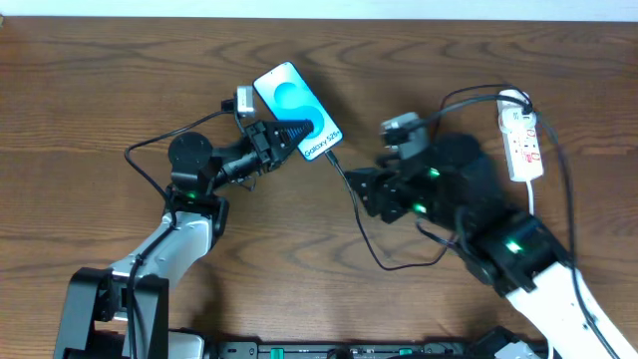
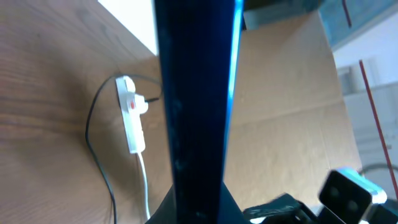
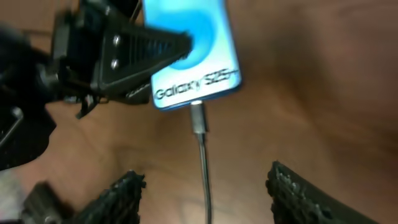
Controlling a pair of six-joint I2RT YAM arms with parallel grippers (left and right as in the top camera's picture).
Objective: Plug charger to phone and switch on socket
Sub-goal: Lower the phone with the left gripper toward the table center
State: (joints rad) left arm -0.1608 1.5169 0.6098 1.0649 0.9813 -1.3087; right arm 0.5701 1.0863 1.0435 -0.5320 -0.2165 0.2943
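The phone (image 1: pixel 297 110) has a cyan screen with "Galaxy S25" text and is held off the table, tilted. My left gripper (image 1: pixel 289 135) is shut on its long edge; in the left wrist view the phone (image 2: pixel 196 106) fills the middle as a dark upright slab. The charger cable (image 1: pixel 357 214) runs from the phone's lower end, and its connector (image 3: pixel 197 117) sits in the phone's port (image 3: pixel 193 56). My right gripper (image 3: pixel 208 186) is open, its fingers on either side of the cable, just below the phone. The socket (image 1: pixel 523 140) lies at the far right in the overhead view, but left of the middle in the left wrist view (image 2: pixel 132 118).
The black cable loops across the wood table (image 1: pixel 100 100) between the arms and up to the socket. A white cord (image 1: pixel 534 199) leaves the socket toward the right arm. The wood table top shows behind the phone in the left wrist view.
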